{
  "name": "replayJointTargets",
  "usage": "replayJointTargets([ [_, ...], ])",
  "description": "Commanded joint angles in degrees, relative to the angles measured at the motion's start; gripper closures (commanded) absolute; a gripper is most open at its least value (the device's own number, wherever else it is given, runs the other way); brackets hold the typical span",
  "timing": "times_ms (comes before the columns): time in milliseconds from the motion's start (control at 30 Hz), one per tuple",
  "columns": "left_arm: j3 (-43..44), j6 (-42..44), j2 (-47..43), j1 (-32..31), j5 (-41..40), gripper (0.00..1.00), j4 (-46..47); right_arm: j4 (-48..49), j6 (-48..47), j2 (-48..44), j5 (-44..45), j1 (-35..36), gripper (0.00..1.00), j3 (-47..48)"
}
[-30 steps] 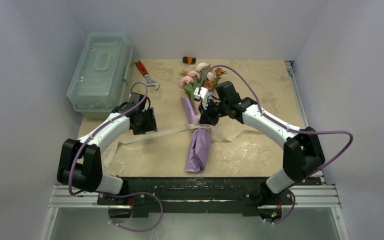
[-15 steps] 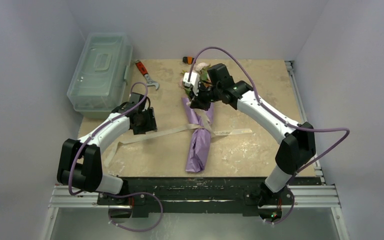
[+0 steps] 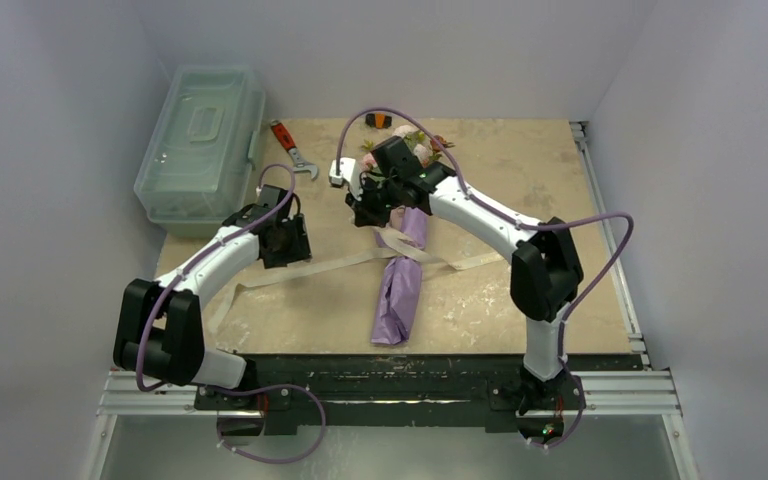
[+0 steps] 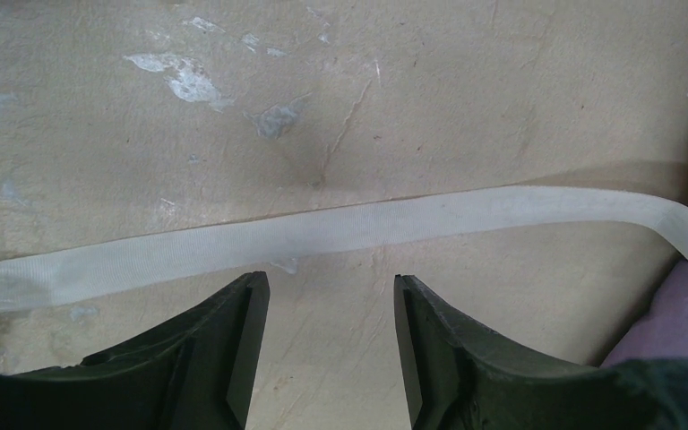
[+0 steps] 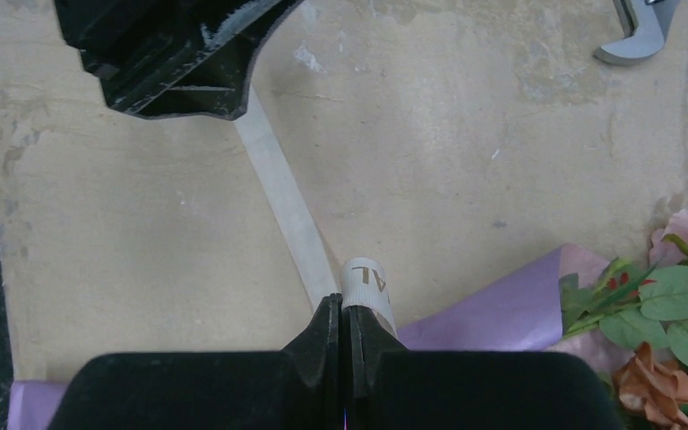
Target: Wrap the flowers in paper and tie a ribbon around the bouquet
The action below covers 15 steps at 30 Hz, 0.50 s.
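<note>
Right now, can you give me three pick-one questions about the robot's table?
1. Where is the wrench?
A) between the clear box and the flowers
B) at the near edge
C) inside the box

2. What colour is the paper round the stems?
A) green
B) lilac-purple
C) yellow

3. What is the right pincer doing?
A) standing wide open
B) holding the wrench
C) shut on the ribbon

Answers: 1 A, it lies just right of the box and left of the blooms. 2 B, the roll looks purple from above. 3 C, it pinches the ribbon's looped end.
</note>
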Motion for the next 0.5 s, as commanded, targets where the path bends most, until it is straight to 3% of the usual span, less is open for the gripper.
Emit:
replayJointTargets([
  [0, 1.2, -1.4, -2.1, -0.3, -4.5, 0.43, -0.6, 3.2, 4.0, 3.5, 3.4, 1.5, 1.00, 3.7],
  [100, 1.5, -1.9, -2.8, -0.3, -9.0, 0.39, -3.2, 3.9, 6.1, 5.9, 4.3, 2.2, 1.00, 3.7],
  [233, 1.6, -3.0, -3.8, -0.2, -15.3, 0.20, -6.8, 4.1, 8.6, 6.8, 7.5, 2.6, 0.71, 3.3],
  [333, 1.1, -2.9, -3.6, -0.1, -16.1, 0.18, -7.2, 5.0, 10.2, 5.6, 11.5, 2.6, 0.48, 2.8],
  [467, 1.4, -2.2, -2.8, -0.1, -15.5, 0.18, -7.2, 9.0, 11.9, 0.7, 14.8, 2.6, 0.25, -1.5],
])
